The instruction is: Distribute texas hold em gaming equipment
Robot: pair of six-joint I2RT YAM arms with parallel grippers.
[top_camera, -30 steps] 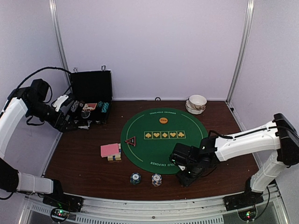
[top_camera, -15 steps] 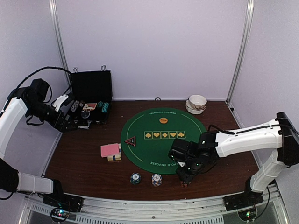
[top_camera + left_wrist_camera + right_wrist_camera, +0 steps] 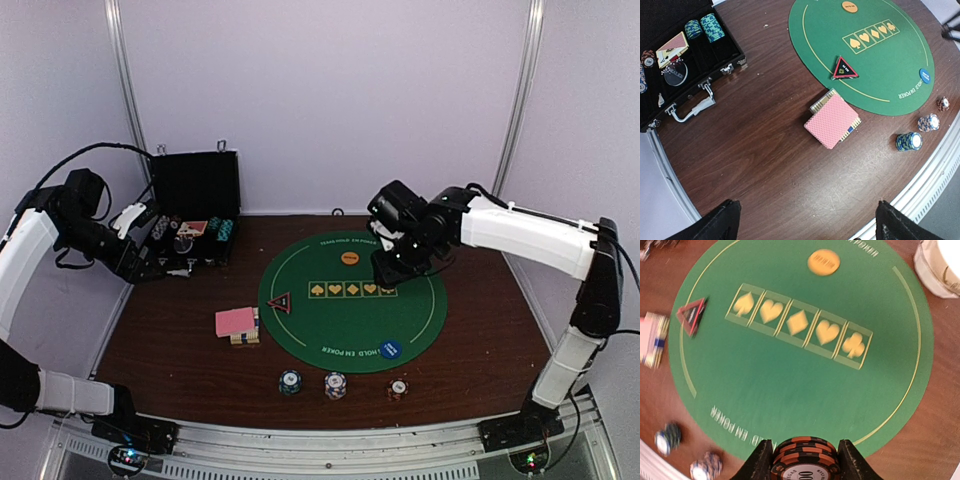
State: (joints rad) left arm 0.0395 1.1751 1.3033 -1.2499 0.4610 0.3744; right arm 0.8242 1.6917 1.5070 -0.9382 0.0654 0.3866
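Swung up from the mat's near edge, the right claw [image 3: 384, 268] now hangs over the far half of the green mat [image 3: 330, 325]. The move uncovers a blue disc [image 3: 390, 350] and a small chip stack [image 3: 398, 388].

At far left, the left claw [image 3: 807, 225] stands wide apart, holding nothing, near the open black case [image 3: 190, 215]. Pink-backed cards [image 3: 236, 322] lie on the wood just left of the mat, and a triangular marker [image 3: 279, 301] sits on its left edge. A bluish chip stack [image 3: 290, 381] and a paler chip stack [image 3: 335, 384] stand by the table's front edge. An orange disc [image 3: 349, 258] rests near the mat's far rim. The right claw is clamped on orange-and-black chips [image 3: 805, 455]. White bowls [image 3: 421, 222] stand at the far right.
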